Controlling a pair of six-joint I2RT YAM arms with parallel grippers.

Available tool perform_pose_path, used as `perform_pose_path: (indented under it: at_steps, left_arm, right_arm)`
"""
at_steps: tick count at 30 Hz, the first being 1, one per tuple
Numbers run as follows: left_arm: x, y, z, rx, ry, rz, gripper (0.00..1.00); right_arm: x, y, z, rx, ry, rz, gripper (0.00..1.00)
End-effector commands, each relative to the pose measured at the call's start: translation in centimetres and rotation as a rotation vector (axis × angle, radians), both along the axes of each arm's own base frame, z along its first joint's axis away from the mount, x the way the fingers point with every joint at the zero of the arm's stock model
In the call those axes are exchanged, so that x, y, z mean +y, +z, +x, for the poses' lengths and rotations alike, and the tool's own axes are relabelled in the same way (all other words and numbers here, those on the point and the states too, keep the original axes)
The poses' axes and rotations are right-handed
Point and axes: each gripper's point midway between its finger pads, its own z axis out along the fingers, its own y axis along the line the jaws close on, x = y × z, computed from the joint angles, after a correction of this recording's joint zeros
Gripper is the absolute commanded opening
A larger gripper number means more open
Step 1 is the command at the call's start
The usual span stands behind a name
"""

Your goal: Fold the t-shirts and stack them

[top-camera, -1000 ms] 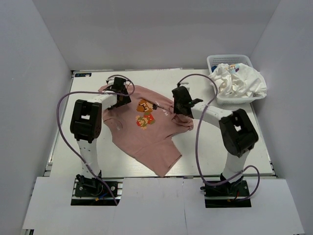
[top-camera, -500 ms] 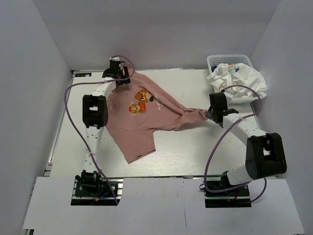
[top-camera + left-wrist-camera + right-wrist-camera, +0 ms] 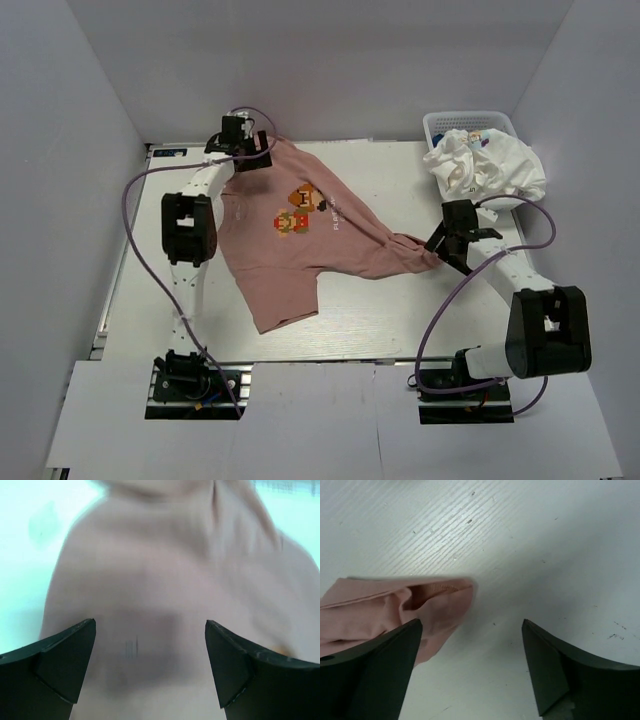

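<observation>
Top external: pink t-shirt (image 3: pixel 300 240) lay rumpled on worktop (image 3: pixel 400 305), white t-shirt (image 3: pixel 495 170) heaped in basket (image 3: pixel 432 122) | left jaws stood open over the pink shoulder, right jaws open beside a hem corner — neither gripping | limp, light cloth; likely best pinched at hem corners.

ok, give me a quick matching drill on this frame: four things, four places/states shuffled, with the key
Things:
1 pink t-shirt
2 white t-shirt
3 white basket
4 right gripper

Places/states:
A far right corner of the table
B heaped in the basket
C spread out, centre-left
D fingers open, by the pink hem end

Pairs: 1-C, 2-B, 3-A, 4-D
</observation>
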Motion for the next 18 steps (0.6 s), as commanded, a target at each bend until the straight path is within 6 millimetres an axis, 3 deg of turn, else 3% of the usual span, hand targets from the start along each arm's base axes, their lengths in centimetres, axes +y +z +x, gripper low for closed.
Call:
perform_pose_path:
  at_steps: [1,2,3,4,5,7,8,10,11,14,15,18]
  left_arm:
    - [-2.2,12.1,-5.7,-0.088,-0.04,-0.101,1.0]
    - [-2.6,12.5,-7.4,-0.069,-0.037,-0.147,1.0]
    - [-3.7,8.7,-11.4,0.048,-0.072,-0.194,1.0]
    - [-4.1,12.5,-14.1,-0.015,-0.087,-0.233,1.0]
    - [-3.6,8.6,-17.4,0.063,-0.045,-0.261,1.0]
    - [-5.2,8.3,-21.8,0.065,-0.06,-0.333,1.0]
    - [-6.0,8.0,-25.6,0.068,-0.1,-0.404,1.0]
    - [-7.2,7.0,-29.2,0.113,-0.137,-0.437,1.0]
    - [-7.0,5.6,-32.4,0.192,-0.14,-0.426,1.0]
    - [-6.4,2.2,-38.2,0.351,-0.108,-0.372,1.0]
    - [-6.3,2.6,-39.5,0.351,-0.111,-0.38,1.0]
    - [-6.1,0.5,-43.9,0.472,-0.09,-0.373,1.0]
  right_arm:
    - [-0.4,2.6,0.4,-0.059,-0.063,0.008,0.9]
    - [0.1,3.1,0.3,-0.076,-0.048,0.031,0.9]
    - [0.3,2.6,-0.2,-0.056,0.004,0.018,0.9]
    - [0.7,2.8,0.1,-0.079,0.032,0.033,0.9]
    - [1.9,3.2,0.0,-0.094,0.082,0.083,0.9]
    - [2.6,3.2,-0.4,-0.117,0.2,0.074,0.9]
    - [3.5,3.4,-0.5,-0.139,0.255,0.099,0.9]
    - [4.4,2.9,-0.8,-0.134,0.327,0.119,0.9]
    - [4.5,2.6,-1.0,-0.115,0.338,0.113,0.9]
    - [4.4,1.2,-1.4,-0.028,0.352,0.074,0.9]
    - [4.0,0.9,-1.4,-0.009,0.338,0.046,0.9]
    - [2.3,-0.4,-1.6,0.059,0.266,-0.025,0.9]
